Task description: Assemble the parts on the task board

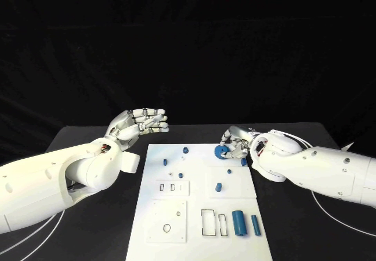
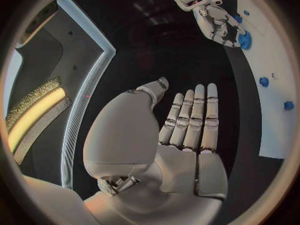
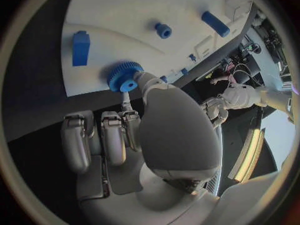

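Blue gear (image 1: 223, 151) sits at the white board's (image 1: 157, 217) far right edge, pinched by the right robot hand (image 1: 237, 142). Left robot hand (image 1: 143, 123) hovers spread, holding nothing, over bare black surface (image 1: 78, 136) beside the board.

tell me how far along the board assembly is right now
Early to midway, as far as shows. Small blue pegs already stand on the task board. In hand: the right hand pinches a blue gear at the board's far edge. Left: two blue cylinders lie loose beside empty rectangular slots. The left hand is open, off the board.
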